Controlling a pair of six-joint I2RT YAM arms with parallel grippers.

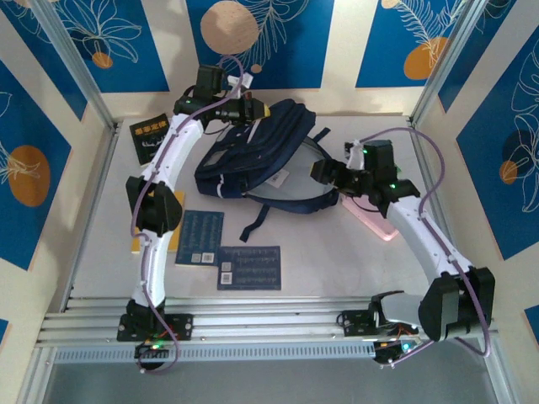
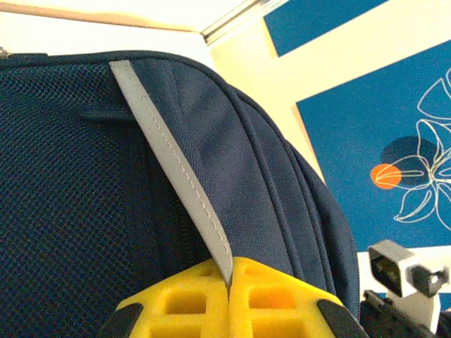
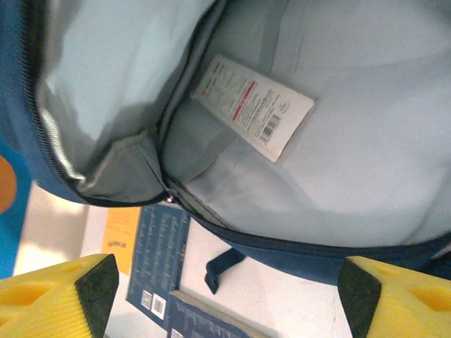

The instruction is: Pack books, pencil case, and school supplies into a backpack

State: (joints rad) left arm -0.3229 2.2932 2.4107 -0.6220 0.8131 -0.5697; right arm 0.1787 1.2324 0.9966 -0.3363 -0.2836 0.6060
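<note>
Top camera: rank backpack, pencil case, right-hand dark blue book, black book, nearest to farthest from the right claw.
1. backpack, mouth at the right claw.
2. pencil case, beneath the right arm.
3. right-hand dark blue book, front centre.
4. black book, far left corner.

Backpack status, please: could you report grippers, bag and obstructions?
Left gripper shut on pale stripe of backpack. Right gripper, jaws open, at its opening. White packet inside; blue books on table. Nothing blocking.

Navy backpack [image 1: 253,151] lies unzipped, white packet [image 3: 252,107] inside, blue books [image 1: 200,237] beside.
</note>
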